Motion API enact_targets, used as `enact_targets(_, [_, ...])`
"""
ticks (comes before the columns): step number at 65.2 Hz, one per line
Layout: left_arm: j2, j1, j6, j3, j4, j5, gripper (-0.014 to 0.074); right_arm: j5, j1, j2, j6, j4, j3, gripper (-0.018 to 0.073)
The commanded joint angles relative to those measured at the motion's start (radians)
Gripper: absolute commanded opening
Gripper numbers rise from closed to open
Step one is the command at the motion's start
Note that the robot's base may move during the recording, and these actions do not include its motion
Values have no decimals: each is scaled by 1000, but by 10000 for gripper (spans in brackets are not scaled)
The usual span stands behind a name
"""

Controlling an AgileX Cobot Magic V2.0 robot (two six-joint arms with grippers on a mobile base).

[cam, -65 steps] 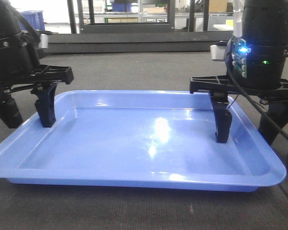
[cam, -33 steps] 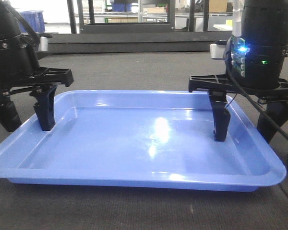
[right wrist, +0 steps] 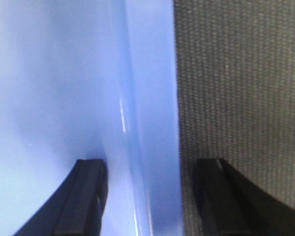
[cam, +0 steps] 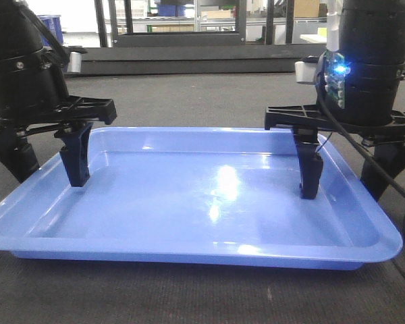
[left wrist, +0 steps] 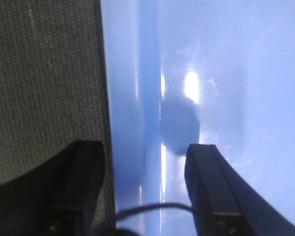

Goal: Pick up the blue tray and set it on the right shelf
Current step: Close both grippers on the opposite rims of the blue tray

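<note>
blue tray (cam: 189,202) on dark textured surface (cam: 189,297)

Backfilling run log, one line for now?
phase: pre-grasp | blue tray: on table | left gripper: open, straddling left rim | right gripper: open, straddling right rim

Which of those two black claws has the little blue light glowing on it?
The right gripper, straddling the blue tray's right rim: a blue light glows on its wrist. The left gripper, at the opposite rim, shows none.
</note>
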Motion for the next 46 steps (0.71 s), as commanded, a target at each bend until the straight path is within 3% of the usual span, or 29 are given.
enact_targets(1, [-43,2,-18,-19,-1,-18,287,-7,4,-45,-3,-3,-22,487])
enact_targets(20, [-43,2,-27,-19,-1,-12,272,-12,4,-45,-6,-3,-22,474])
enact_targets(32, [-43,2,-27,-19,-1,-6,178,-5,4,-45,-6,-3,-22,323])
enact_targets(46, [-43,2,-27,-19,-1,5,126,2,4,-45,-6,-3,-22,232])
